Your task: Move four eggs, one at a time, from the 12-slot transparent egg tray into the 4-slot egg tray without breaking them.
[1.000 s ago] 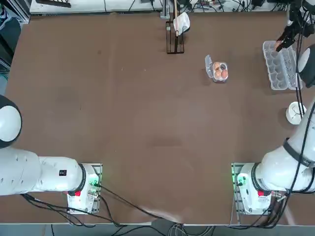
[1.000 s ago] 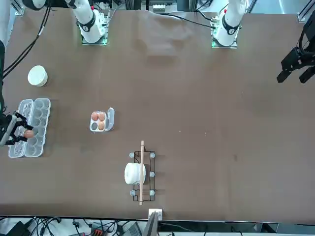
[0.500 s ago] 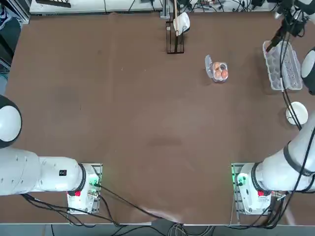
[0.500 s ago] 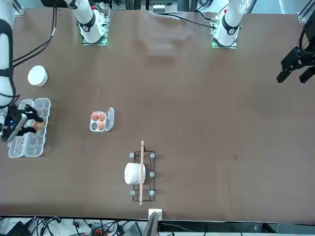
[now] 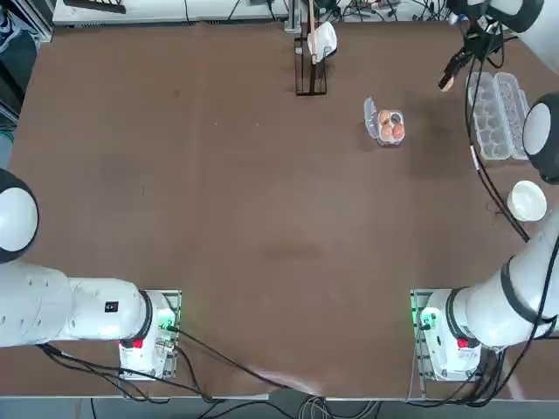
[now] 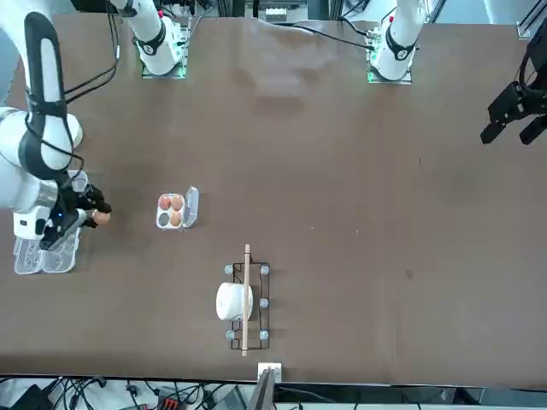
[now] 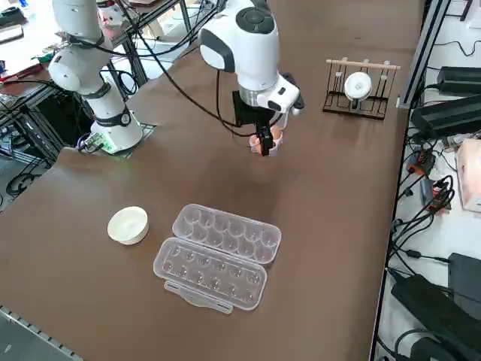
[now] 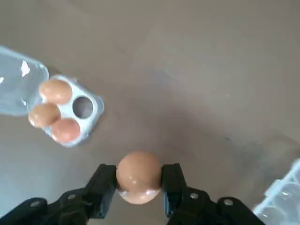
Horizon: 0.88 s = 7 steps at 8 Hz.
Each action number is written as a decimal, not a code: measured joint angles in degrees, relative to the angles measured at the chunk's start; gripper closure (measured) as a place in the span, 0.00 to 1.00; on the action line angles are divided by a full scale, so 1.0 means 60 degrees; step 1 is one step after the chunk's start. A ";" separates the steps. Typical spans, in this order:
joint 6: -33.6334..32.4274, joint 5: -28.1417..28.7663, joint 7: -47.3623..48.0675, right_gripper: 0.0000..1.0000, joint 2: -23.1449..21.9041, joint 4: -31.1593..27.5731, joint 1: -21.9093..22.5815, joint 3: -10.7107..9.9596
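Fingers of the right gripper [image 8: 138,180] clamp an egg [image 8: 138,176] — now carried off the 12-slot transparent egg tray [image 7: 218,256], above bare counter [image 5: 218,201], nearer the 4-slot egg tray [image 8: 75,110].

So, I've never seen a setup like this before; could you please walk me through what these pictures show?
Two white robot arms sit at a brown table. One camera looks down from overhead, one faces the robot from across the table, one watches from the robot's right side, and one rides on the working arm's wrist.

The right gripper is in the air between the two trays, shut on an egg. The small four-cup tray already holds three eggs, with one cup free. The long clear carton lies open, and its cups look empty. A white bowl and a small rack holding a white cup also stand on the table.
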 joint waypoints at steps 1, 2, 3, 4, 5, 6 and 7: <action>0.0306 -0.0001 0.0714 0.44 0.0011 -0.0142 0.0262 0.0001; 0.0607 -0.0001 0.1480 0.44 0.0023 -0.0281 0.0532 0.0007; 0.0913 -0.0001 0.2271 0.44 0.0050 -0.0412 0.0864 0.0015; 0.1144 -0.0001 0.2961 0.44 0.0129 -0.0492 0.1233 0.0021; 0.1298 -0.0001 0.3500 0.44 0.0256 -0.0516 0.1570 0.0024; 0.1434 -0.0001 0.3892 0.44 0.0388 -0.0523 0.1829 0.0025; 0.1496 -0.0001 0.4128 0.44 0.0489 -0.0524 0.1995 0.0024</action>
